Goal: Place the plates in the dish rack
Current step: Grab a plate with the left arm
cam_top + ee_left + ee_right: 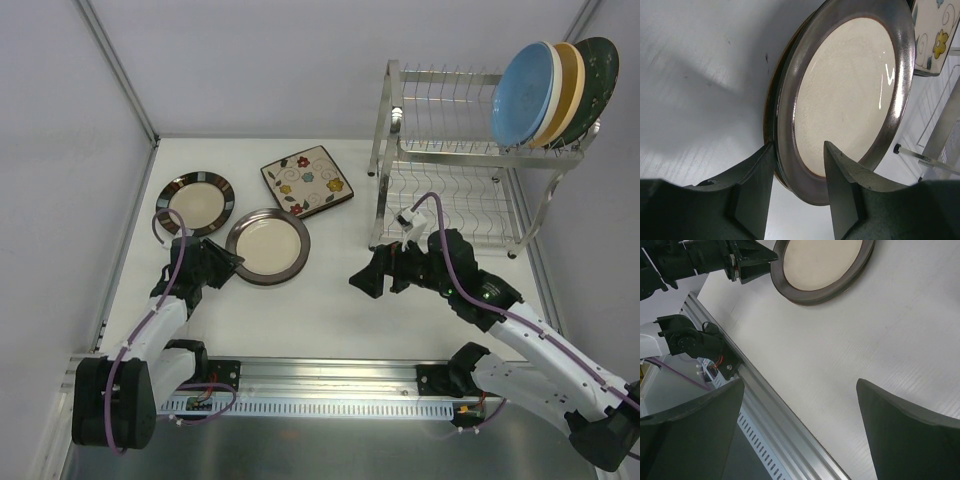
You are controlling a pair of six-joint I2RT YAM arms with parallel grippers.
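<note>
A brown-rimmed cream plate [268,246] lies on the white table. My left gripper [228,262] is at its left edge. In the left wrist view the gripper [799,145] has its jaws part open around the rim of this plate [845,85], one finger under it and one on top. My right gripper [362,281] hangs open and empty over bare table, right of that plate and in front of the dish rack [450,170]. The rack's upper shelf holds a blue plate [525,95], a tan plate [565,85] and a dark green plate [597,70], all on edge.
A dark striped-rim plate [195,203] lies at the back left. A square cream floral plate [307,181] lies between it and the rack. The rack's lower shelf [455,205] holds nothing. A metal rail [330,375] runs along the near table edge.
</note>
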